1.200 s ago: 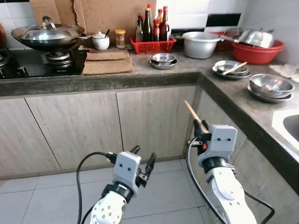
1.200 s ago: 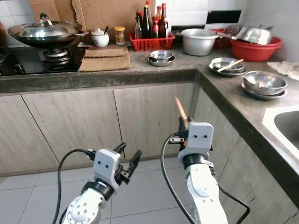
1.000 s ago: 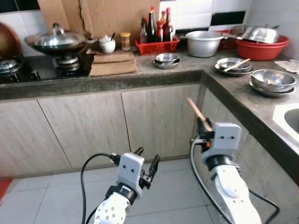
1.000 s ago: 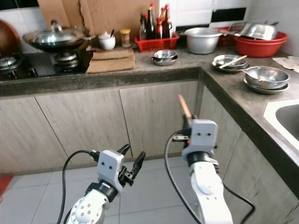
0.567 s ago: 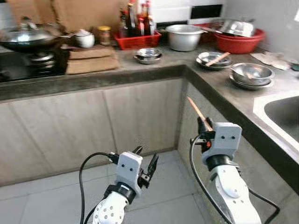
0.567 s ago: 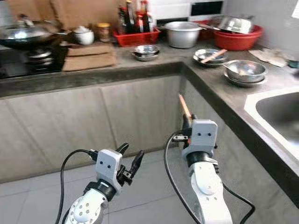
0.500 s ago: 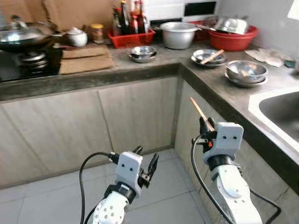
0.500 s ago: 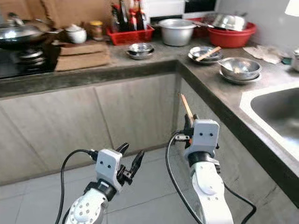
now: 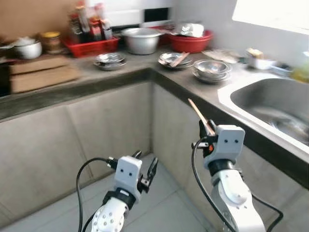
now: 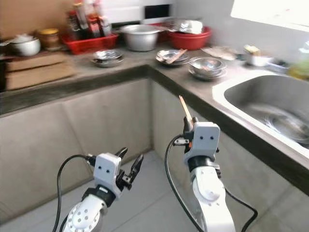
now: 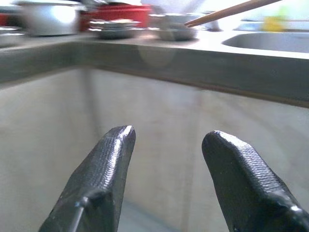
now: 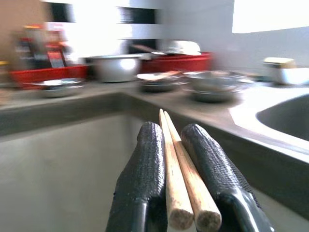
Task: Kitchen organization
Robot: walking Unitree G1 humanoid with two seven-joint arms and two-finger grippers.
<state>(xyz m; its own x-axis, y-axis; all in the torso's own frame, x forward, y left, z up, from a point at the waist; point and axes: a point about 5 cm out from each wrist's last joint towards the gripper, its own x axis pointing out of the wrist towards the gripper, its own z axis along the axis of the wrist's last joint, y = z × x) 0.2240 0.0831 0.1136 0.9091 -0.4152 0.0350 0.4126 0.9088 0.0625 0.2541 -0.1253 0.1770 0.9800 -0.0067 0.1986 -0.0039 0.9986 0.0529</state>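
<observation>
1. The right gripper (image 12: pixel 176 145) is clenched on a pair of wooden chopsticks (image 12: pixel 179 179), pinched side by side between its two black fingers (image 12: pixel 145 164).
2. In the head views the chopsticks (image 9: pixel 200 115) stick up from the gripper toward 11 o'clock, in front of the counter edge (image 9: pixel 193 99) beside the sink (image 9: pixel 270 104).
3. The left gripper (image 9: pixel 145 170) hangs low at 7 o'clock over the tiled floor (image 9: pixel 164 212), its fingers (image 11: pixel 104 169) spread apart and holding nothing.
4. Steel bowls (image 10: pixel 206 65), a metal pot (image 10: pixel 141 36) and a red basin (image 10: pixel 192 38) stand on the counter at 12 o'clock.
5. A red basket of bottles (image 9: pixel 91 38) sits at 11 o'clock.
</observation>
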